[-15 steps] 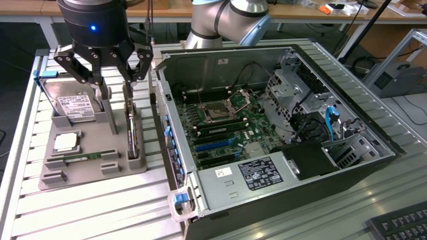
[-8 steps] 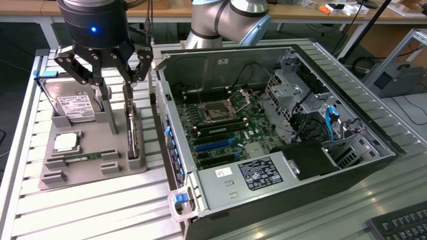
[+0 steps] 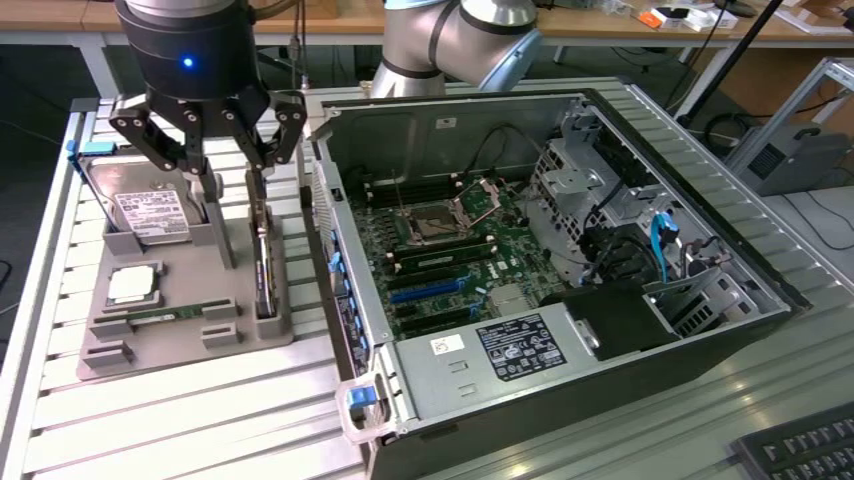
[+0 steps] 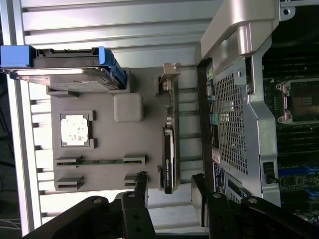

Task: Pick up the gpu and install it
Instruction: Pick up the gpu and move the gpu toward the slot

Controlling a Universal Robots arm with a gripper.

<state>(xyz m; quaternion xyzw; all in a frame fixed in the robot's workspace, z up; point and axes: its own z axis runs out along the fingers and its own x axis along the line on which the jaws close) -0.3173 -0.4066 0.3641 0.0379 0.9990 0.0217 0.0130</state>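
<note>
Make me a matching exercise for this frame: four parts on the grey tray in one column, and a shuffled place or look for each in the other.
1 gpu
2 hard drive
3 CPU
4 RAM stick

A silver square, lying flat
B sits in a blue carrier
C on edge at the tray side nearest the computer case, under the open gripper
D narrow green strip

Pairs: 1-C, 2-B, 3-A, 4-D

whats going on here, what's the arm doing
A Universal Robots arm has its gripper over the gpu, with the fingers open and nothing gripped yet. The gpu stands on edge in a slot of the grey parts tray, on the side nearest the open computer case. The hard drive, CPU and RAM stick sit in their own tray slots. The motherboard lies exposed inside the case.
</note>
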